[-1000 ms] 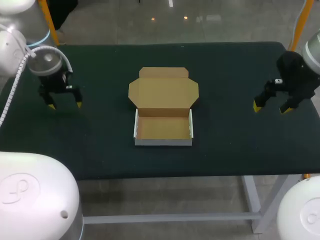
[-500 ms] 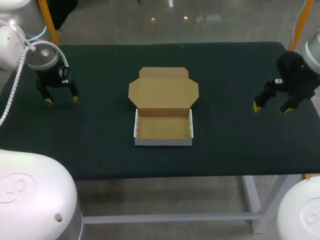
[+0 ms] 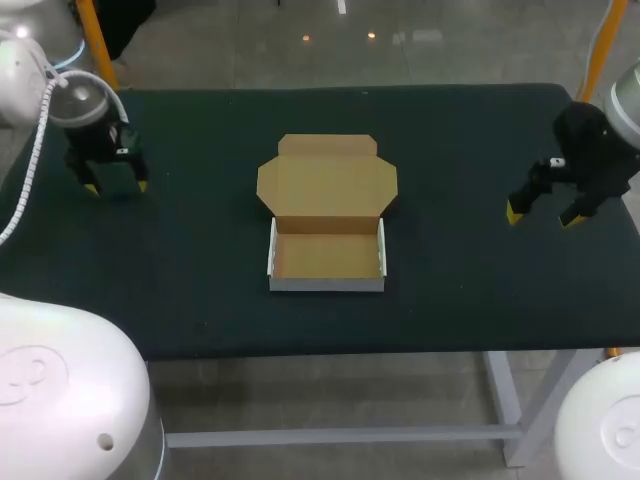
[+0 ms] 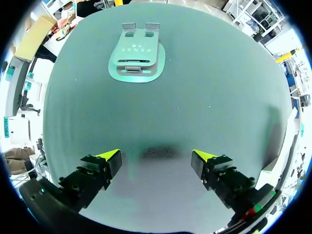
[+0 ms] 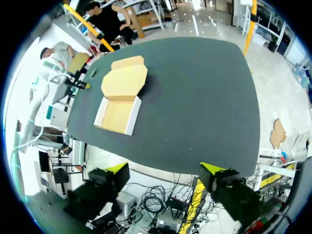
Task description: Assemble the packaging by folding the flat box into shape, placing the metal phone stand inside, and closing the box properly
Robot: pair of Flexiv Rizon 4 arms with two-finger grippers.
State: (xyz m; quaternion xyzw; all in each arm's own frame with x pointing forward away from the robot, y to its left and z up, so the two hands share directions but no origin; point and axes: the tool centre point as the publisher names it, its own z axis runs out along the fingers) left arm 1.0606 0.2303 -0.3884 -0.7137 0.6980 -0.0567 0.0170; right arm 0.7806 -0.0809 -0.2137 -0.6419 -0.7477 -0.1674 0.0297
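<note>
**Head view.** The box (image 3: 326, 257) sits near the middle of the dark counter (image 3: 470, 300). It is folded into a shallow open tray with white outer walls and a brown inside. Its lid flap (image 3: 327, 180) is open, raised off the counter on the far side of the box, joined to the rear wall. The left tool (image 3: 115, 187) hangs well to the left of the box, level with the lid flap. Its two yellow-tipped fingers are spread, with nothing between them. The right tool (image 3: 541, 216) hangs well to the right of the box, near the counter's edge, and it too is spread and empty.

**Left wrist view.** The left tool (image 4: 158, 156) shows both fingers wide apart above bare counter. The metal phone stand (image 4: 135, 56) lies flat on the counter ahead of the tool, well apart from both fingers. Its two small hooks are at the end away from the tool. How the stand lies relative to the box cannot be told from this view.

**Right wrist view.** The right tool (image 5: 165, 169) is spread and pinches nothing. The box (image 5: 117, 113) lies well ahead of it and off to one side, with its tray open. The lid flap (image 5: 124, 80) is open and raised off the counter on the side of the box away from the tool.
</note>
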